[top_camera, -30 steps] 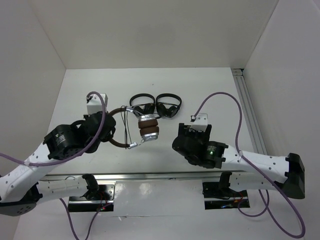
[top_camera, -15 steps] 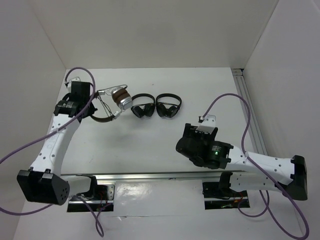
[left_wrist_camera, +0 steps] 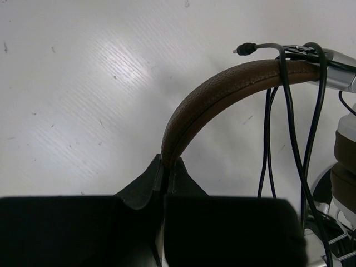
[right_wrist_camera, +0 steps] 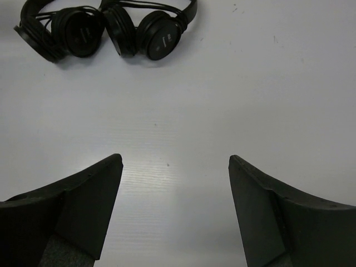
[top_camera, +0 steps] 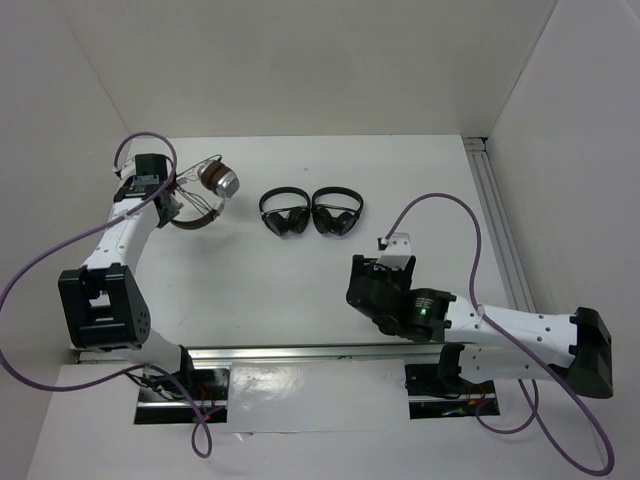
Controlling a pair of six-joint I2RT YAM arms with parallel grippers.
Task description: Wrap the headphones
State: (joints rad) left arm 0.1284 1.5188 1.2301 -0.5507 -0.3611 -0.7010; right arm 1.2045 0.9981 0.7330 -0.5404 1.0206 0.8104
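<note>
The headphones (top_camera: 205, 192), with brown headband and silver cups, are at the far left of the table, held by my left gripper (top_camera: 172, 203). In the left wrist view the jaws are shut on the brown headband (left_wrist_camera: 222, 92), right at my left gripper (left_wrist_camera: 166, 162). A thin dark cable (left_wrist_camera: 289, 105) loops over the band, its plug (left_wrist_camera: 245, 49) sticking out. A brown ear pad (left_wrist_camera: 345, 167) shows at the right edge. My right gripper (right_wrist_camera: 175, 164) is open over bare table, nothing between its fingers; it sits at the centre right (top_camera: 375, 285).
Two small all-black headphones (top_camera: 310, 212) lie side by side at the table's middle back, also seen as black headphones (right_wrist_camera: 105, 28) ahead of the right gripper. White walls enclose the table; a metal rail (top_camera: 500, 220) runs along the right side.
My left arm has swung the headphones from the table's centre to the far left back corner, still gripping the headband. The right arm shifted only slightly.
</note>
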